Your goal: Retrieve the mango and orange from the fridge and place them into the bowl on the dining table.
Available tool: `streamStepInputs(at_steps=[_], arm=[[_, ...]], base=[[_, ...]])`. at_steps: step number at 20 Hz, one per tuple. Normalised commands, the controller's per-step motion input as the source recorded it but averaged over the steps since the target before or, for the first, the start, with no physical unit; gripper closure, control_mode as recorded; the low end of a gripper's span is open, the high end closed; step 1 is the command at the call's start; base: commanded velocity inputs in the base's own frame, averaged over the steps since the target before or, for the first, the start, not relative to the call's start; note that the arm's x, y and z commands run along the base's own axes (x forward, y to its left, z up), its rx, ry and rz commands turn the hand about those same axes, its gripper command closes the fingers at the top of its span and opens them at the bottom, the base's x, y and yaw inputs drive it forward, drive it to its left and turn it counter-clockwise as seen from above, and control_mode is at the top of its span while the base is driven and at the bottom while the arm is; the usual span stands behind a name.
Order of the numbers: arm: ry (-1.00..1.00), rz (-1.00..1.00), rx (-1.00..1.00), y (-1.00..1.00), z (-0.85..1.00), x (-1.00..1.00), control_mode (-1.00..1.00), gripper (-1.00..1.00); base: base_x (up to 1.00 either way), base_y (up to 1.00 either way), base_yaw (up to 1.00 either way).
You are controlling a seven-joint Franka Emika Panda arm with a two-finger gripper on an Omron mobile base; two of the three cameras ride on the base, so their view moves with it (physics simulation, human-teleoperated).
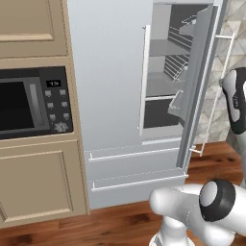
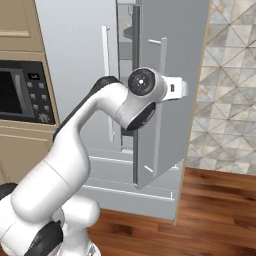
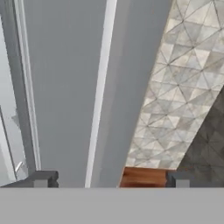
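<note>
The gripper [image 3: 111, 179] hangs with jaws spread wide and empty just beside the bar handle [image 3: 99, 94] of the fridge [image 1: 113, 86], whose right door [image 1: 197, 81] stands open.

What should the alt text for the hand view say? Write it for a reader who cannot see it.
The open gripper faces the outer face of the fridge's open right door, with the door's long white bar handle running between the two dark fingertips. Beside the door are a grey patterned tile wall and a strip of wood floor.
</note>
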Motion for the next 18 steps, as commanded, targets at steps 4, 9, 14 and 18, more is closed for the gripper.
streamStepInputs(at_steps=[4, 9, 14, 18], arm=[[0.0, 0.0, -0.38, 0.59, 0.32, -0.57, -1.0, -1.0], [0.0, 0.0, -0.37, 0.97, 0.04, -0.02, -1.0, -1.0], [-0.01, 0.0, -0.28, 0.95, 0.0, 0.2, -1.0, -1.0], [0.0, 0.0, -0.26, 0.73, 0.03, 0.18, -1.0, -1.0]], base=[[0.0, 0.0, 0.0], [0.0, 0.0, 0.0], [0.0, 0.0, 0.0], [0.0, 0.0, 0.0]])
